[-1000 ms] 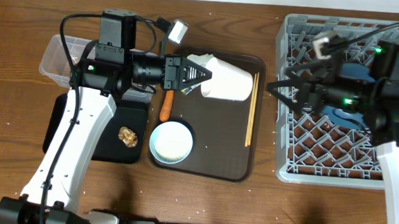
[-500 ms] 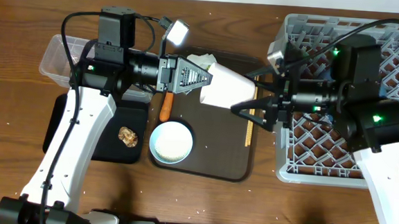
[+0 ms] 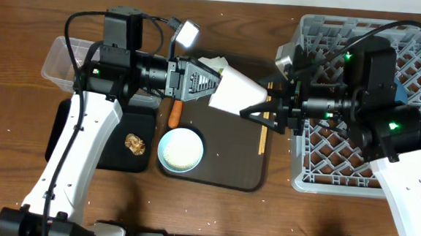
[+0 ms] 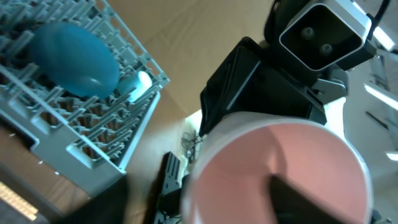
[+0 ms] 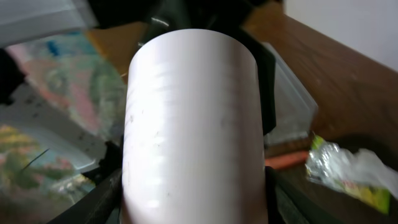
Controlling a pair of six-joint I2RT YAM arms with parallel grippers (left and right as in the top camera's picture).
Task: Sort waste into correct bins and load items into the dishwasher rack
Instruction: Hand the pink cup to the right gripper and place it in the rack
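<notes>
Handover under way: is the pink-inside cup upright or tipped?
Tipped on its side. The cup lies horizontal above the brown tray, rim at the left claw, base toward the right claw.

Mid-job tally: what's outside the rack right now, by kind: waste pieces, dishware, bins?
Waste pieces: 3 (carrot, brown scrap, foil wrapper)
Dishware: 3 (cup in the right gripper, round bowl, chopstick pair)
Bins: 2 (clear tub, black tray)
Total: 8, loose rice specks not counted.
</notes>
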